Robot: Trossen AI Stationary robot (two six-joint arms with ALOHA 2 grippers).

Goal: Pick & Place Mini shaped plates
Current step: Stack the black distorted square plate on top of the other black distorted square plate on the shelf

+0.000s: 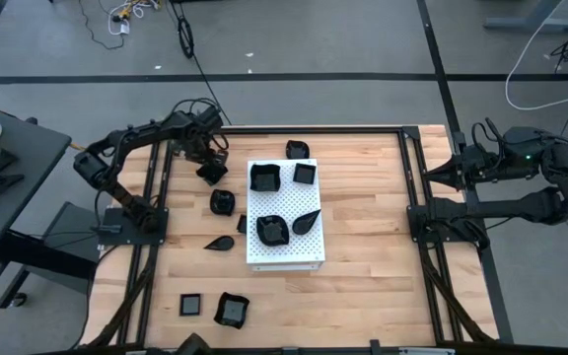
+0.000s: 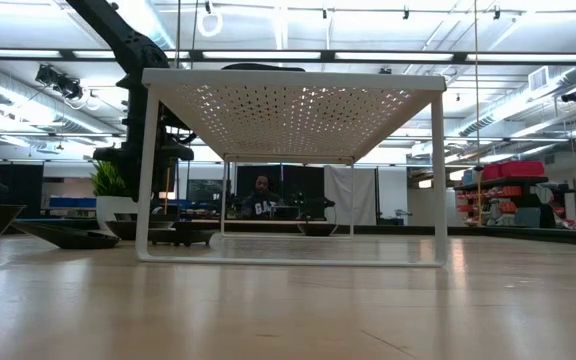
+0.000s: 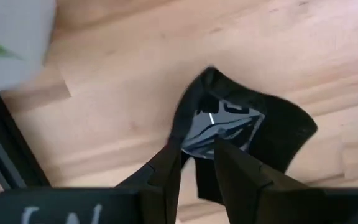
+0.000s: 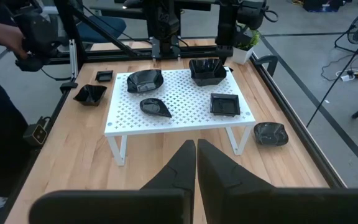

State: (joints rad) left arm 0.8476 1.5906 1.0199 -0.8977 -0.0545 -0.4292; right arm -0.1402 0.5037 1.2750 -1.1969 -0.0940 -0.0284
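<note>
While four mini shaped plates (image 1: 271,229) sit on the white perforated board (image 1: 284,251) at the surface's (image 1: 373,217) middle, others lie around it near the front and left edges. Past the board's far-left corner, the left pincer (image 3: 197,152) is part open over a wavy-edged plate (image 3: 247,130). At the right edge, the right pincer (image 4: 196,149) waits closed.

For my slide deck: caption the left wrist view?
Left gripper part open over a glossy black wavy-edged mini dish on the wooden table.

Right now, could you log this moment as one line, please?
left gripper: part open over plate on table | right gripper: shut, parked | white board: four plates
</note>
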